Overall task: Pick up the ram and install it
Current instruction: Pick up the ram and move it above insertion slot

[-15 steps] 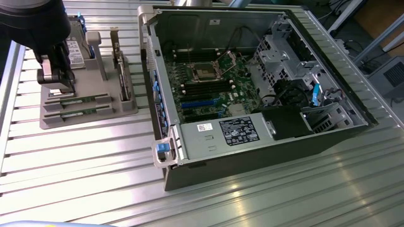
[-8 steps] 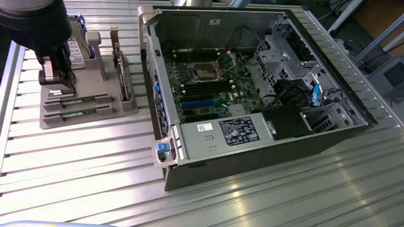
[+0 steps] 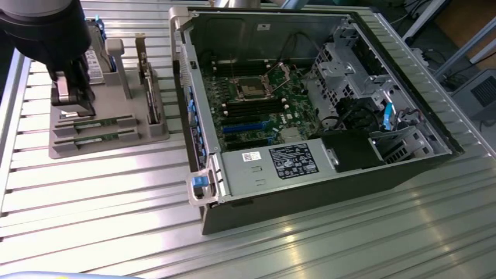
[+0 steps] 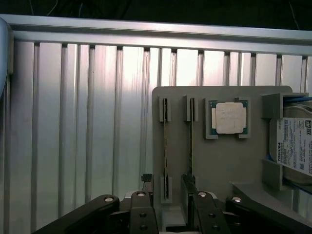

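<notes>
Nearest the wrist camera, the tool [image 4: 166, 192] is seen with its dark fingers [image 4: 188, 185] spread apart, one to each side of the ram [image 4: 165, 141]. The ram is a thin green stick stood on edge in the slots of a grey holder tray [image 4: 219, 165]; whether the fingers touch it cannot be made out. A second ram stick [image 4: 191, 131] is stood just beside it, parallel. A square silver processor [image 4: 230, 118] is seated in a recess of the same tray, and a hard drive [image 4: 295, 146] is held at the tray's edge. In the exterior view, the tool is held low over the tray, which is set on the slatted bench [image 3: 116, 197] at the exterior view's left, with the dark arm [image 3: 39, 29] above it. An open computer case [image 3: 232, 209] is set on the bench beside the tray, at the exterior view's right.
</notes>
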Motion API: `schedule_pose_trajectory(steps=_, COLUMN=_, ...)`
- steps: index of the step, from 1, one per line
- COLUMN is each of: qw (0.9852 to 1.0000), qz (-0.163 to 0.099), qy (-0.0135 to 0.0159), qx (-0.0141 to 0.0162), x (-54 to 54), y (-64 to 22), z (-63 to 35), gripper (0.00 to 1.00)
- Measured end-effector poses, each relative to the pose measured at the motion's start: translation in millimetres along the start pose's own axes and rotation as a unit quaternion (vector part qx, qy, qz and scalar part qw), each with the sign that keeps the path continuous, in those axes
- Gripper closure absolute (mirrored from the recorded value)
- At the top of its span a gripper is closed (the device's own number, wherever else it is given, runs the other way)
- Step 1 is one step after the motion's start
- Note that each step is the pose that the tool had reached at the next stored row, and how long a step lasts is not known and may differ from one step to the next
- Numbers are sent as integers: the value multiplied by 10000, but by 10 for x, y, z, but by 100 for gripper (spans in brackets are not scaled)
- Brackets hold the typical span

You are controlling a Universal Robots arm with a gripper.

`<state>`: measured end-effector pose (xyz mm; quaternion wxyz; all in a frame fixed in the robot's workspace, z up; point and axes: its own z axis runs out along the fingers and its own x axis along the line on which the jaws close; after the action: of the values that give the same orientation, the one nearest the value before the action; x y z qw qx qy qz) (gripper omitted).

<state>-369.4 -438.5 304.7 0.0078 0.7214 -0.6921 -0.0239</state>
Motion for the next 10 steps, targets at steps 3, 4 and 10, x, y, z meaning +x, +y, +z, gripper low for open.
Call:
schedule_pose_trajectory(steps=3, qw=10000, qz=0, qy=0, qx=0, x=1, y=-4, z=10, gripper=64)
schedule_pose_trajectory(steps=4, qw=10000, qz=0, qy=0, qx=0, x=1, y=-5, z=13, gripper=64)
schedule_pose_trajectory(steps=10, qw=10000, qz=0, qy=0, qx=0, x=0, y=6, z=36, gripper=64)
